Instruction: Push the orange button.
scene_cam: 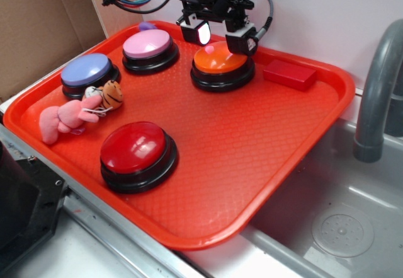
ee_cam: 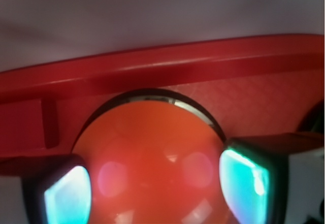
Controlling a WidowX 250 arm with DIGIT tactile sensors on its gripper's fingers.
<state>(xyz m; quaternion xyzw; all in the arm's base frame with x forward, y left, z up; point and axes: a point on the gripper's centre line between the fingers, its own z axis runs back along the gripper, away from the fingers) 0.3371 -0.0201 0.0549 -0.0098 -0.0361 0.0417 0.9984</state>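
While the gripper is held just above the orange button, its two fingers are spread wide apart and nothing is held between them. From the wrist view, the orange dome is seen between the two fingers, so the gripper looks well lined up over the middle of it. Whether the fingers are already touching the dome cannot be told.

To do this step well, the gripper should be moved straight down onto the top of the dome, not onto its sloped side, so it is not slid off. A short, firm press should be enough, and then the gripper should be lifted.

The arm is seen coming down from above at the back of the red tray, with the gripper pointed down.

The orange button is set near the back edge of the tray. Just beside it, a small red block is laid. A pink button, a purple button and a big red button are also on the tray, with some small soft toys.
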